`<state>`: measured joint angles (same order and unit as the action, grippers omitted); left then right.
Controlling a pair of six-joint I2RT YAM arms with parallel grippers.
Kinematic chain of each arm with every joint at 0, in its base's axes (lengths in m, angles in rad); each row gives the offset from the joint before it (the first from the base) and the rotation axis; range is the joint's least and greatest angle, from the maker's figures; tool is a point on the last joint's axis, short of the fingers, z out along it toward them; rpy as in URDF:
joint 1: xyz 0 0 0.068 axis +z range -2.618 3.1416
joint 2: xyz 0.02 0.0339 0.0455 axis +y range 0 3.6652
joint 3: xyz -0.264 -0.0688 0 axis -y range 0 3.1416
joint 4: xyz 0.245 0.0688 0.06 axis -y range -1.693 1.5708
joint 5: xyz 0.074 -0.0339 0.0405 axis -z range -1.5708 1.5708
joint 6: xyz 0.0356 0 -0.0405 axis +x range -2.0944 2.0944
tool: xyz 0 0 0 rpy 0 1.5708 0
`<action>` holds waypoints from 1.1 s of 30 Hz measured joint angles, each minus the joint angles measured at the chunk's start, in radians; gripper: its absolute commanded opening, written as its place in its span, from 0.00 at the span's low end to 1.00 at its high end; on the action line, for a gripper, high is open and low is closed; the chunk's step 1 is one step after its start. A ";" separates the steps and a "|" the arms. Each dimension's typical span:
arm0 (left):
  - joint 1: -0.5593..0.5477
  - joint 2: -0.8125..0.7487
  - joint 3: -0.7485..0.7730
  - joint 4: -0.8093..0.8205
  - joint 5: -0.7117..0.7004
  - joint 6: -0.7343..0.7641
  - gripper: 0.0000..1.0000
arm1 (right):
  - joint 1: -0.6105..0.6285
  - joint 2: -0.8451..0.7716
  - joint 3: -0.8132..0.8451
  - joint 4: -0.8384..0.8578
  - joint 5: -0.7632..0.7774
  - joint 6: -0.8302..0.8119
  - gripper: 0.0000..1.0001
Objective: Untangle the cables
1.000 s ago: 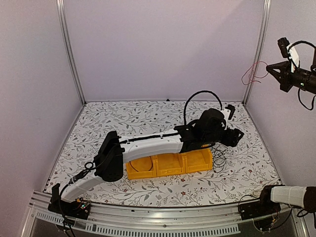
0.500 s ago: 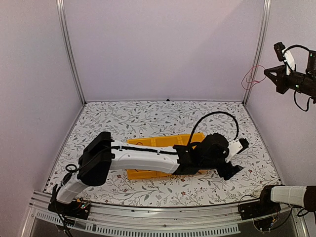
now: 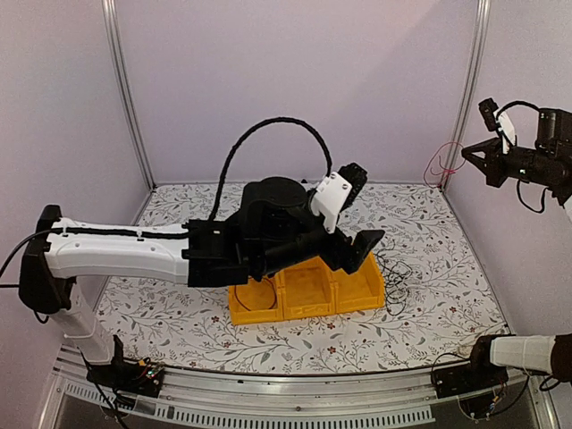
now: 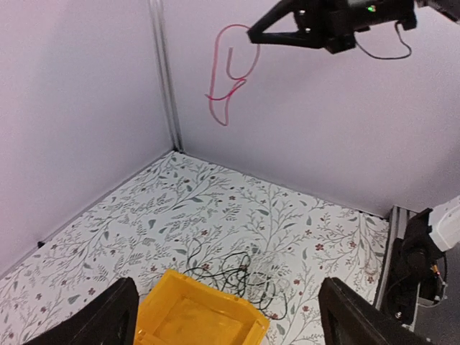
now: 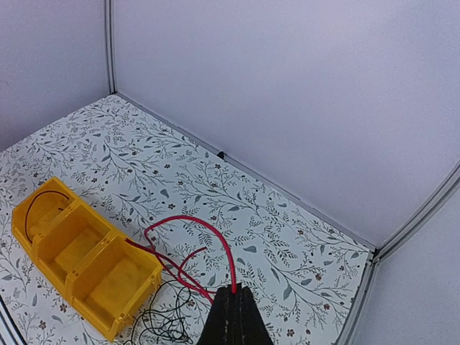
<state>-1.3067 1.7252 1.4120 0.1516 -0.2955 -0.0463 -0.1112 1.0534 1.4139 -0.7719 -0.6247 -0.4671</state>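
Note:
My right gripper (image 3: 466,153) is raised high at the right wall and shut on a thin red cable (image 3: 439,164), which hangs from it in loose loops. The right wrist view shows the shut tips (image 5: 231,292) pinching the red cable (image 5: 207,228). A tangle of thin black cables (image 3: 394,278) lies on the table by the right end of the yellow bin (image 3: 356,293). It also shows in the left wrist view (image 4: 244,277). My left gripper (image 3: 361,209) hovers above the bin, wide open and empty (image 4: 228,302). One black cable (image 3: 254,296) lies in the bin's left compartment.
The yellow bin (image 5: 79,260) has three compartments and stands at the middle front of the floral table. Purple walls with metal corner posts (image 3: 463,94) enclose the table. The left arm (image 3: 134,250) stretches across from the left. The right arm's base (image 3: 518,353) sits at the front right.
My left arm has lifted from lying low over the bin, and its gripper now hovers above it. My right gripper has shifted slightly left and down with the red cable.

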 measured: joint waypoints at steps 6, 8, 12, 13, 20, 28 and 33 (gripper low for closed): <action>0.108 -0.143 -0.103 -0.210 -0.224 -0.187 1.00 | 0.079 0.048 -0.023 0.045 -0.043 0.014 0.00; 0.160 -0.171 -0.144 -0.312 -0.253 -0.282 1.00 | 0.150 0.078 -0.023 0.060 -0.041 0.019 0.00; 0.267 -0.202 -0.174 -0.554 -0.277 -0.431 1.00 | 0.329 0.147 -0.022 0.078 -0.034 0.015 0.00; 0.283 -0.207 -0.176 -0.600 -0.294 -0.458 1.00 | 0.363 0.163 -0.022 0.079 -0.035 0.014 0.00; 0.319 -0.467 -0.397 -0.688 -0.414 -0.479 1.00 | 0.606 0.350 0.034 0.076 -0.027 0.006 0.00; 0.692 -0.809 -0.594 -0.557 -0.332 -0.409 1.00 | 0.851 0.618 0.238 0.077 -0.014 0.000 0.00; 0.788 -0.870 -0.716 -0.504 -0.313 -0.412 1.00 | 0.941 0.813 0.428 0.066 -0.014 0.000 0.00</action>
<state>-0.5186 0.8555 0.6964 -0.3527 -0.6083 -0.4583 0.8299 1.8664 1.8423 -0.7055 -0.6384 -0.4667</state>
